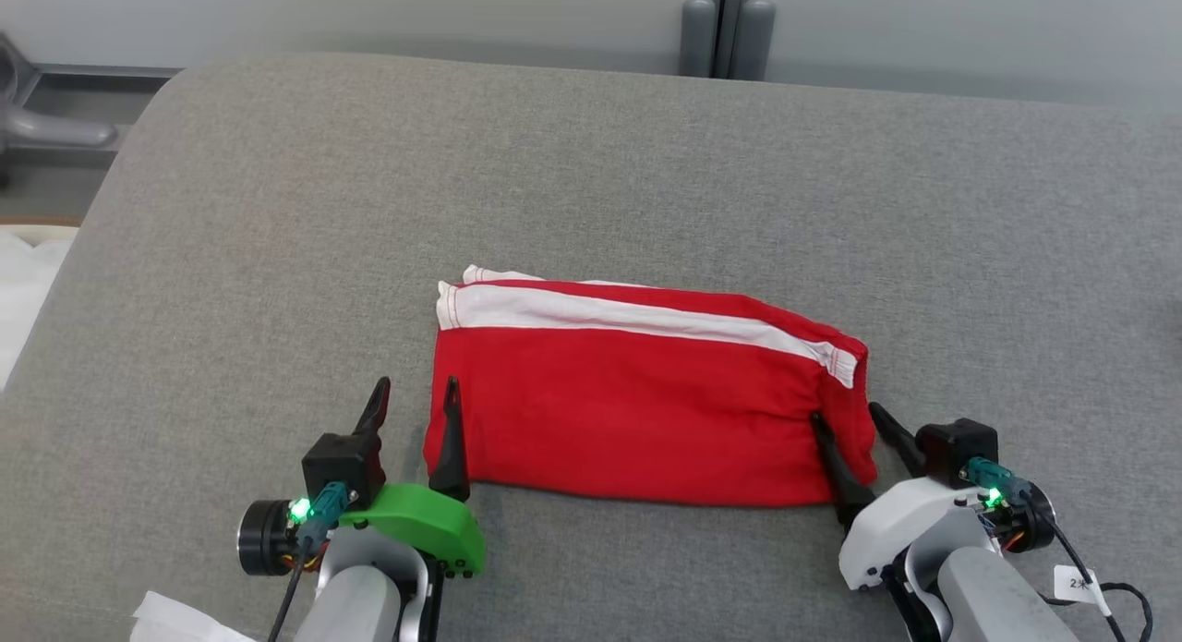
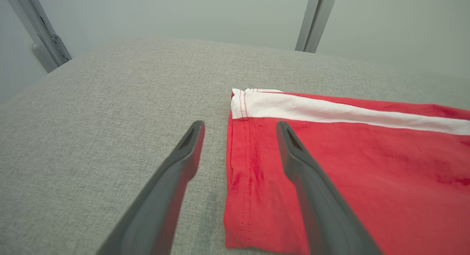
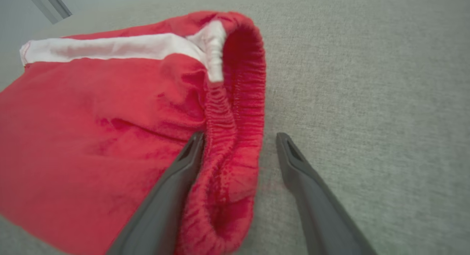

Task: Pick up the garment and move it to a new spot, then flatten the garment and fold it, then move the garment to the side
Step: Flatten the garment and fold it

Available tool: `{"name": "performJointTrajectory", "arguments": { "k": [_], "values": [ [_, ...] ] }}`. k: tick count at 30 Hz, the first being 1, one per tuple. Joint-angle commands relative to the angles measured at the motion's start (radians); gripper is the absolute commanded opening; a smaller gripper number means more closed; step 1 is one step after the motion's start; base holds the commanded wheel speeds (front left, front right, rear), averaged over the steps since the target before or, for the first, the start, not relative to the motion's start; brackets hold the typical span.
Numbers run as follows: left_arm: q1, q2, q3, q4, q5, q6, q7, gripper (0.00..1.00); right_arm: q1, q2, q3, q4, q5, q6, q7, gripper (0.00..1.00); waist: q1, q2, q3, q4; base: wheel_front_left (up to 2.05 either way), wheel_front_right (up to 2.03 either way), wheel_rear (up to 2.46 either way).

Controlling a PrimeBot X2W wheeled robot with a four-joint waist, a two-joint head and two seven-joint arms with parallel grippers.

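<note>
- Garment (image 2: 367, 167), left wrist view: cut off at 3 o'clock by the frame edge.
- Garment (image 3: 73, 145), right wrist view: cut off at 8 o'clock; nearest fold blurred.
- Tag (image 1: 1079, 584), head view, 4 o'clock: print too small to read.
- White sheet (image 1: 175, 623), 7 o'clock: cropped; possibly paper.

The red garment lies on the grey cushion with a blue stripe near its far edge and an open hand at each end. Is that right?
Not quite: the stripe is white, not blue, as the head view shows. The rest stands: the red garment lies on the grey cushion, with the left hand and the right hand open at its ends.
</note>
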Motion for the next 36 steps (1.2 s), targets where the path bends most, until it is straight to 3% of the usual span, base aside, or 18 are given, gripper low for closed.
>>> {"name": "performJointTrajectory", "arguments": {
  "k": [1,2,4,5,8,13,22,26,30,36],
  "values": [
    [0.017,0.004,-0.003,-0.005,-0.010,0.007,-0.002,1.00,0.003,-0.004,0.010,0.017,0.027,-0.002,0.001,1.00,0.0000,0.0000,0.016,0.016,0.00,0.00,0.00],
    [0.021,0.004,-0.006,-0.008,-0.011,0.009,-0.002,1.00,0.009,-0.004,0.028,0.026,0.053,-0.002,0.002,0.85,0.0000,0.0000,0.018,0.017,0.00,0.00,0.00],
    [0.024,0.004,-0.009,-0.014,-0.015,0.011,-0.002,1.00,0.021,0.000,0.069,0.032,0.097,-0.001,0.005,0.06,0.0000,0.0000,0.020,0.019,0.00,0.00,0.00],
    [0.025,0.004,-0.009,-0.016,-0.016,0.011,-0.002,1.00,0.026,0.001,0.086,0.030,0.117,-0.001,0.007,0.00,0.0000,0.0000,0.021,0.018,0.00,0.00,0.00],
    [0.032,0.004,-0.009,-0.022,-0.014,0.016,-0.002,1.00,0.039,-0.001,0.107,0.012,0.167,-0.001,0.006,0.00,0.0000,0.0000,0.020,0.012,0.00,0.00,0.00],
    [0.043,0.004,-0.001,-0.021,-0.011,0.018,-0.002,1.00,0.051,-0.008,0.050,-0.017,0.188,-0.002,0.001,0.00,0.0000,0.0000,0.011,-0.011,0.00,0.00,0.00],
    [0.061,0.004,0.006,-0.017,-0.013,0.011,-0.002,1.00,0.051,-0.015,-0.209,-0.052,0.080,-0.002,0.000,0.00,0.0000,0.0000,-0.013,-0.084,0.00,0.00,0.00],
    [0.066,0.004,0.000,-0.013,-0.017,0.011,-0.002,1.00,0.029,-0.024,-0.272,-0.060,0.041,-0.002,0.000,0.00,0.0000,0.0000,-0.022,-0.110,0.00,0.00,0.00],
    [0.070,0.004,-0.007,-0.007,-0.023,0.015,-0.002,1.00,0.010,-0.016,-0.226,-0.090,0.052,-0.002,0.000,0.00,0.0000,0.0000,-0.035,-0.125,0.00,0.00,0.00],
    [0.079,0.004,-0.024,0.005,-0.033,0.008,-0.002,1.00,0.005,-0.006,0.006,-0.164,0.161,-0.002,0.000,0.00,0.0000,0.0000,-0.055,-0.115,0.00,0.00,0.00]
  ]
}}
